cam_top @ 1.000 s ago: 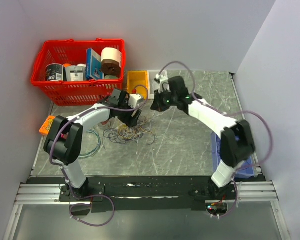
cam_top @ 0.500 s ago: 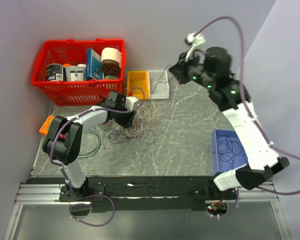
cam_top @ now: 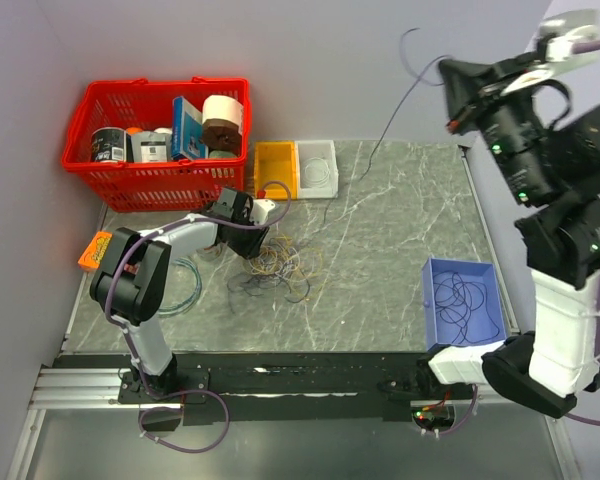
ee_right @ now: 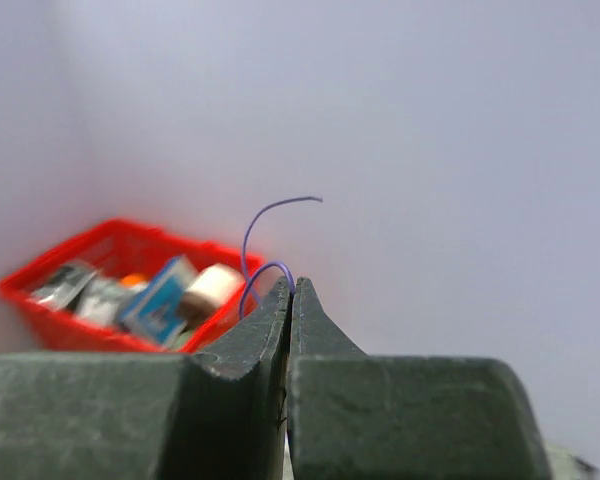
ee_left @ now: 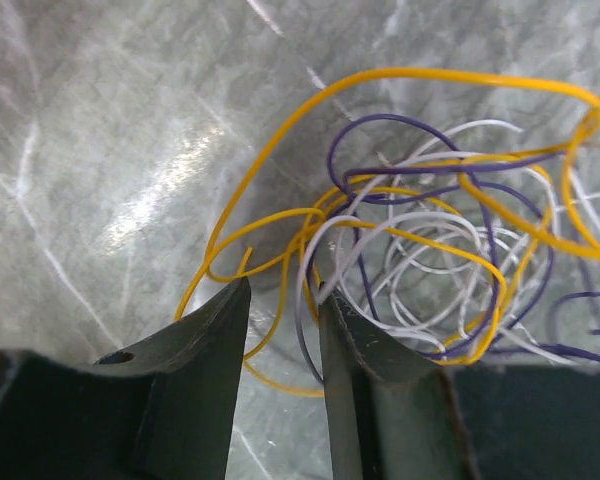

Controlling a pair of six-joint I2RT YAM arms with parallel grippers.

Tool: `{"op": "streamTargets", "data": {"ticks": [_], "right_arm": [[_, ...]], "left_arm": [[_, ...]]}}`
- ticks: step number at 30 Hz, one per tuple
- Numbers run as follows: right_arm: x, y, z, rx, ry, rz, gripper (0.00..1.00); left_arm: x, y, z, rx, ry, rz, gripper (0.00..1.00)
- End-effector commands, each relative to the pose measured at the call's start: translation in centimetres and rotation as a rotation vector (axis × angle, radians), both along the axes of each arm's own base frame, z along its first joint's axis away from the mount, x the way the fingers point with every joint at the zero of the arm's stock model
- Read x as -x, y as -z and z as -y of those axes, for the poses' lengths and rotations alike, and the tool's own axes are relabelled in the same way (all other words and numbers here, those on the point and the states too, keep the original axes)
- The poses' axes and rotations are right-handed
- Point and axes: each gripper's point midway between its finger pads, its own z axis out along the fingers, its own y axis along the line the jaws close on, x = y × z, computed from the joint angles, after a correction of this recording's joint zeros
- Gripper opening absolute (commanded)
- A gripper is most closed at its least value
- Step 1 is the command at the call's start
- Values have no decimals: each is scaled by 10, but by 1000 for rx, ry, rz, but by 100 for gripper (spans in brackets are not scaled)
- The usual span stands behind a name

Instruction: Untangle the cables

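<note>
The cables (cam_top: pixel 277 265) are mostly a tangled heap on the table (cam_top: pixel 400 230). We think lots is left to do. One dark cable (cam_top: pixel 465 305) lies in the blue tray (cam_top: pixel 435 275). Our right gripper (ee_right: pixel 291 285) pinches a purple wire (ee_right: pixel 244 255) high up. Our left gripper (ee_left: pixel 283 290) has its fingers apart around strands in the heap.

cables (cam_top: pixel 275 265): yellow-orange, dark purple, pale grey-white strands | purple cable (ee_right: pixel 270 240): one violet strand | tabletop (cam_top: pixel 400 240): grey marble pattern, white veins | basket (cam_top: pixel 150 185): red mesh | yellow bin (cam_top: pixel 276 165) | white bin (cam_top: pixel 317 145) | tray (cam_top: pixel 432 300): blue | hoop (cam_top: pixel 185 285): teal-green | walls: pale lilac-grey
</note>
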Motion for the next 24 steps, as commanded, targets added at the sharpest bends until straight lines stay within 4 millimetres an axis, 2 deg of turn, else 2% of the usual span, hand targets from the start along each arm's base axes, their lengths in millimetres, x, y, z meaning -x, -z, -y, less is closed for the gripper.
{"op": "streamTargets", "data": {"ticks": [1,2,4,7,11,14,16,18,20,21,23,24], "right_arm": [[15,-44,56,-18,252,136,0],[15,-47,61,-14,280,145,0],[25,-64,84,-23,381,203,0],[50,-87,118,-52,515,285,0],[86,-113,141,-107,560,395,0],[100,-122,150,-128,582,437,0],[104,-126,152,-129,591,458,0],[101,-129,145,-124,560,470,0],[89,-125,131,-100,515,456,0],[85,-123,128,-97,507,448,0],[69,-116,111,-60,458,427,0],[64,-114,104,-42,435,423,0]], "left_arm": [[-5,-1,-6,-34,-8,43,41],[-6,0,-7,-41,-10,45,41],[-8,0,-9,-50,-15,53,41],[-11,1,-13,-74,-20,67,42],[-13,1,-17,-99,-21,83,43],[-17,-9,-16,-95,-15,104,46],[-20,-20,-13,-84,-3,123,50],[-26,-35,-8,-65,11,153,57],[-26,-52,-1,-30,36,164,61],[-33,-70,6,-9,48,195,67],[-29,-92,19,35,94,205,73],[-33,-118,30,73,124,249,77]]}}
